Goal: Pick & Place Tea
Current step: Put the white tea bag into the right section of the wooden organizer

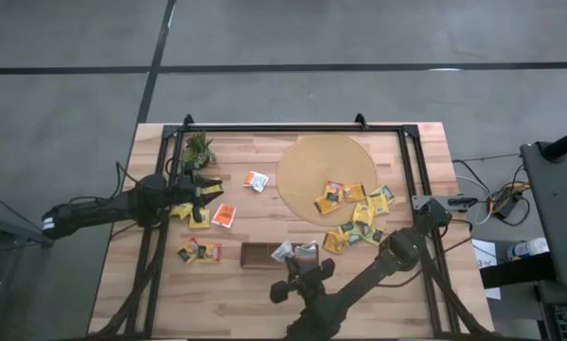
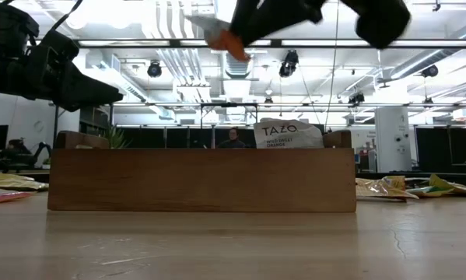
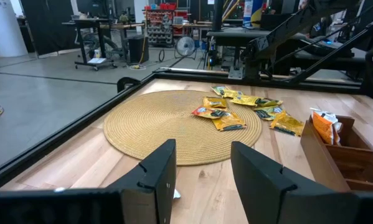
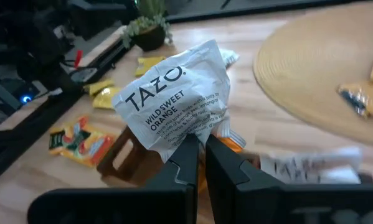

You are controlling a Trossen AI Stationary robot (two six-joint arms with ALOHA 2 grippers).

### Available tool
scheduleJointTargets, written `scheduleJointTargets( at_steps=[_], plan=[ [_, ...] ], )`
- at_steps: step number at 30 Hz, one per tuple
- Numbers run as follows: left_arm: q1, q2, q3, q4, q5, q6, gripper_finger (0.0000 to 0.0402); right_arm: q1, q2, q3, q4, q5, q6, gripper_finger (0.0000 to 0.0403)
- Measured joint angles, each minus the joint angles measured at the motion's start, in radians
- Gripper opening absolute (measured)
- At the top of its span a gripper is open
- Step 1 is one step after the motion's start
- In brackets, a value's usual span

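Holding a white sachet (image 4: 174, 102) pinched in right gripper (image 4: 198, 152), directly above brown tray (image 1: 264, 254); left gripper (image 3: 202, 177) waiting released, farther away.

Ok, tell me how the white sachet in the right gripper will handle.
Likely floppy: the white sachet looks crumpled above the right gripper, pinched at one edge. Probably light, since that thin pinch holds it up. It may swing or slip.

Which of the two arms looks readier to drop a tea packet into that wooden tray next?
The right one. The right gripper is already shut on a white Tazo tea sachet and hangs over the dark wooden tray. The left gripper is open and empty, farther off near the small plant.
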Motion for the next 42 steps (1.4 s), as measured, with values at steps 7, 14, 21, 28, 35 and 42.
scheduleJointTargets(
  at_steps=[7,14,21,28,35,42],
  plan=[
    [0.000,0.000,0.000,0.000,0.000,0.000,0.0147,0.003,-0.031,0.000,0.000,0.067,-0.076,0.0011],
    [0.000,0.000,0.000,0.000,0.000,0.000,0.0147,-0.006,-0.065,0.002,0.000,0.225,-0.216,0.0011],
    [0.000,0.000,0.000,0.000,0.000,0.000,0.0147,-0.010,-0.082,0.008,0.022,0.397,-0.354,0.0011],
    [0.000,0.000,0.000,0.000,0.000,0.000,0.0147,-0.031,-0.115,0.010,0.268,0.404,-0.633,0.0011],
    [0.000,0.000,0.000,0.000,0.000,0.000,0.0147,-0.047,-0.128,0.010,0.384,0.404,-0.752,0.0013],
    [0.000,0.000,0.000,0.000,0.000,0.000,0.0147,-0.045,-0.138,0.010,0.377,0.404,-0.804,0.0013]
  ],
)
